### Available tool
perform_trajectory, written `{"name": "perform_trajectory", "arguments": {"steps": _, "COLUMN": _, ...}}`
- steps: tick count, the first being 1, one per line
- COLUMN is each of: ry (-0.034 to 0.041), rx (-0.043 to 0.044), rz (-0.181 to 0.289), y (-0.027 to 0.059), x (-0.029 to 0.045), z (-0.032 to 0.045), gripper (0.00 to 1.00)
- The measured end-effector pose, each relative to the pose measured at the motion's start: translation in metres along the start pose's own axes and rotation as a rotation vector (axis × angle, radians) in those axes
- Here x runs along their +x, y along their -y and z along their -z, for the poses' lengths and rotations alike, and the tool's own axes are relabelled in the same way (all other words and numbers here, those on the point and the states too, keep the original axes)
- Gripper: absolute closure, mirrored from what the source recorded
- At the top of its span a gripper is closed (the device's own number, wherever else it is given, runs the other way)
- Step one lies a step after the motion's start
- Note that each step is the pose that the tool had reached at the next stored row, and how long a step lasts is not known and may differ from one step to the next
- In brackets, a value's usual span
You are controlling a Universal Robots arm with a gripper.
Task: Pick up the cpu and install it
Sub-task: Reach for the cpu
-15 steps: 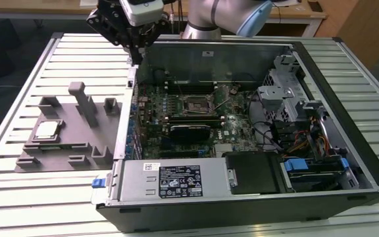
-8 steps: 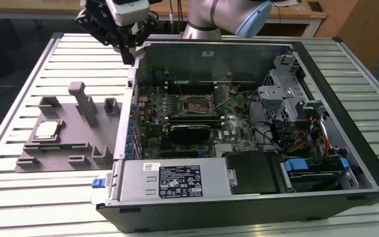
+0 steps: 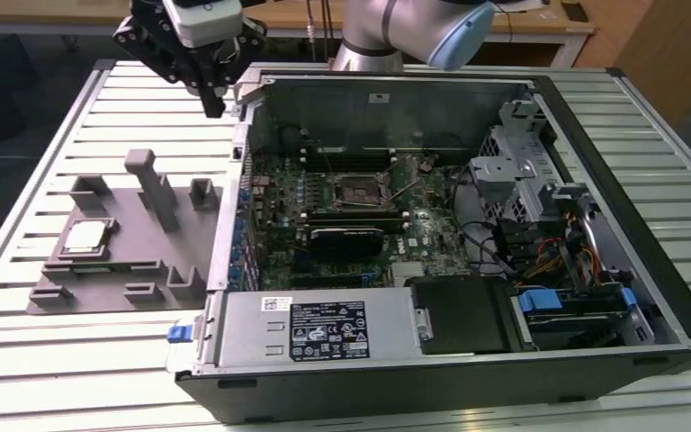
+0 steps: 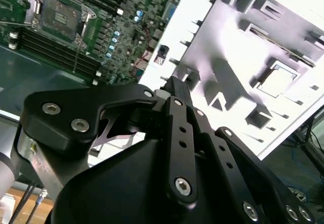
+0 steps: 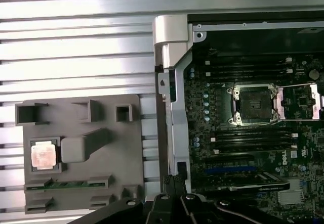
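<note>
One cpu (image 3: 85,236) sits in a grey fixture (image 3: 82,292) near the edge of the surface (image 3: 33,378) on the exterior view's left, and we see the hand (image 3: 213,110) clenched and empty above a corner of the computer case (image 3: 442,382).

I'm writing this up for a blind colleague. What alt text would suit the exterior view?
A robot arm's claw hangs above a corner of an open computer case on a slatted metal table, toward the exterior view's left. Beside the case, the cpu sits in a grey fixture, apart from the claw.
</note>
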State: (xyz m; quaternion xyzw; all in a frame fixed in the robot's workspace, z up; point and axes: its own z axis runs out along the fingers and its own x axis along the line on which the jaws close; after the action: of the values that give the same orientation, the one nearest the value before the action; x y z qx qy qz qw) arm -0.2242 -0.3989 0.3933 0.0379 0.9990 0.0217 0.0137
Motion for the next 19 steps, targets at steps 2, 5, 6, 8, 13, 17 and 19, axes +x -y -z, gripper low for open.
{"name": "perform_trajectory", "arguments": {"steps": 2, "ry": 0.0001, "rx": 0.0000, "rz": 0.000, "y": 0.0004, "x": 0.0049, "z": 0.0002, "gripper": 0.89}}
{"name": "perform_trajectory", "arguments": {"steps": 5, "ry": 0.0002, "rx": 0.0000, "rz": 0.000, "y": 0.0011, "x": 0.0145, "z": 0.0005, "gripper": 0.89}}
{"name": "perform_trajectory", "arguments": {"steps": 6, "ry": 0.0003, "rx": 0.0000, "rz": 0.000, "y": 0.0013, "x": 0.0169, "z": 0.0005, "gripper": 0.89}}
{"name": "perform_trajectory", "arguments": {"steps": 8, "ry": 0.0004, "rx": 0.0000, "rz": 0.000, "y": 0.0016, "x": 0.0219, "z": 0.0006, "gripper": 0.89}}
{"name": "perform_trajectory", "arguments": {"steps": 13, "ry": 0.0007, "rx": 0.0001, "rz": 0.000, "y": 0.0026, "x": 0.0349, "z": 0.0011, "gripper": 0.89}}
{"name": "perform_trajectory", "arguments": {"steps": 17, "ry": 0.0008, "rx": 0.0000, "rz": 0.000, "y": 0.0033, "x": 0.0438, "z": 0.0013, "gripper": 0.89}}
{"name": "perform_trajectory", "arguments": {"steps": 19, "ry": 0.0009, "rx": 0.0000, "rz": 0.000, "y": 0.0036, "x": 0.0477, "z": 0.0013, "gripper": 0.89}}
